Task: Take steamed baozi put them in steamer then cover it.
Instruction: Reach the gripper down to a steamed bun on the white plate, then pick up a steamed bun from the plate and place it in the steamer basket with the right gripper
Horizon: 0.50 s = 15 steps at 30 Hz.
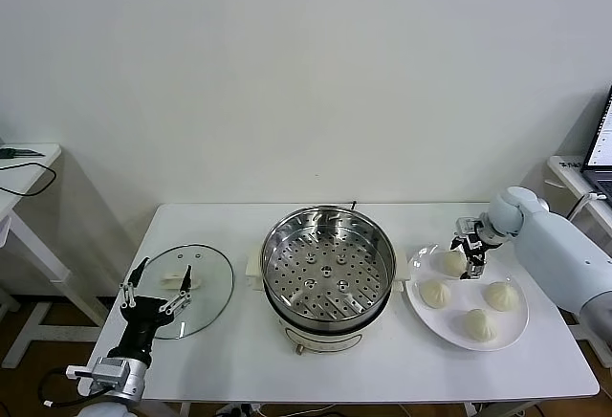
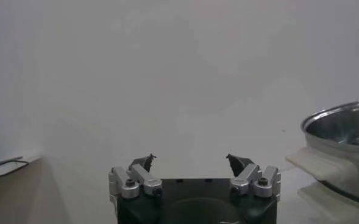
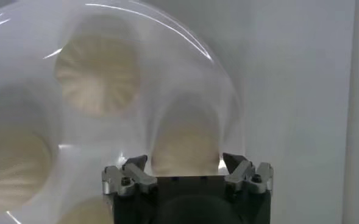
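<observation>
Right gripper (image 1: 472, 262) is down over the plate (image 1: 421, 314) on the right of the table, its fingers either side of the far-left bun (image 1: 452, 262), the one farthest back on the plate. From the right wrist view that bun (image 3: 186, 145) sits squarely between the two fingertips, which stand apart with space on both flanks; whether they touch the dough yet, I cannot tell. So the claw is parted around the bun, not visibly clamped on it.

Three more buns wait on the same plate: one near-left (image 1: 434, 292), one right (image 1: 500, 295), one nearest (image 1: 479, 324). None is in the steamer; its perforated tray is bare.

Handling, as I judge it: these buns look soft, light and matte, so they should give under pressure. A hard pinch would likely dent or tear the pleated top. The better hold is low on the round sides, across the widest part, closing only until the dough resists. The matte skin ought to offer decent friction, so slipping seems a lesser worry than squashing.

Left gripper (image 1: 156, 295) hangs idle at the near-left, jaws wide and empty, over the near edge of the lid (image 1: 212, 288), which lies flat on the table left of the steamer. That lid is glass with a metal rim, stiff and probably weighty; its oblong handle (image 1: 175, 282) is the obvious place to grab.
</observation>
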Motion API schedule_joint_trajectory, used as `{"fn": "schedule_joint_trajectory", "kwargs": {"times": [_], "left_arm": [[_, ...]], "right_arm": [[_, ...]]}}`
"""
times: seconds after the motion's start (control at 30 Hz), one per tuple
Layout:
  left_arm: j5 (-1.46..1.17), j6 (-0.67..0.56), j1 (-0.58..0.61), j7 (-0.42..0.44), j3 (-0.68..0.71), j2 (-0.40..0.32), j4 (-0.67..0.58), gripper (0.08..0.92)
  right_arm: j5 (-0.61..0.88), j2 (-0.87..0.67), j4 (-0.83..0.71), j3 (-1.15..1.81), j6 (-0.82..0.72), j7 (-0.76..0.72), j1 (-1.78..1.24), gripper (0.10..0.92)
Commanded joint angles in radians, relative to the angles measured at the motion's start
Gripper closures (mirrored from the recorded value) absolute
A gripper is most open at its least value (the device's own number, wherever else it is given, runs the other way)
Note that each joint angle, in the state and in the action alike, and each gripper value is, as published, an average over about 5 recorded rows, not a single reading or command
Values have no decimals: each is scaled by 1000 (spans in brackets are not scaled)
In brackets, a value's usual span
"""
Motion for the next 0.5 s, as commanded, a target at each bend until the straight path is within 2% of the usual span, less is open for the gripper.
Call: {"fn": "schedule_joint_trajectory", "kwargs": {"times": [0.03, 0.3, 0.5], "left_arm": [[1, -1, 0, 0, -1, -1, 0, 177], [1, -1, 2, 0, -1, -3, -1, 177], [1, 1, 5, -2, 2, -2, -11, 177]], "right_arm": [[-9, 10, -10, 2, 1, 0, 1, 302], [4, -14, 24, -3, 11, -2, 3, 321], [122, -137, 169, -91, 43, -30, 65, 321]]}}
